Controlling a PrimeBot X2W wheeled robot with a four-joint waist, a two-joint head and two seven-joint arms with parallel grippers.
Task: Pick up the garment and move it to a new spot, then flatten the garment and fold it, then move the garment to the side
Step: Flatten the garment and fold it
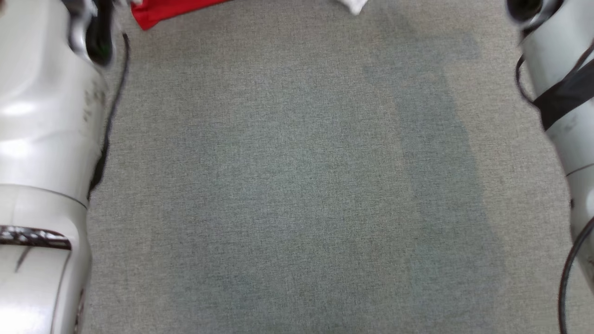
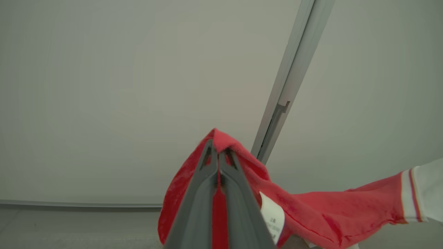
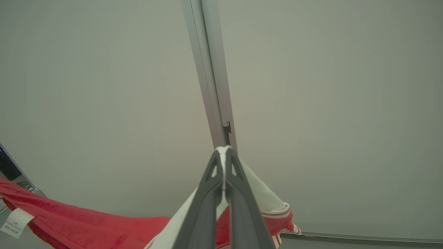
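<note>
The left claw [image 2: 218, 152] is pinched tight on the garment [image 2: 311, 207] at its red cloth, and the right claw [image 3: 224, 155] on its white part. Both forearms [image 1: 41, 116] reach toward 12 o'clock, the garment hanging between them at 11 to 12 o'clock.

I see the garment [image 2: 311, 207] held up, a red top with a white sleeve [image 2: 427, 193] edged in red stripes and a white label [image 2: 271, 216] showing. My left gripper [image 2: 218, 152] pinches a red fold, my right gripper [image 3: 224, 152] a white one, and the cloth sags between them.
</note>
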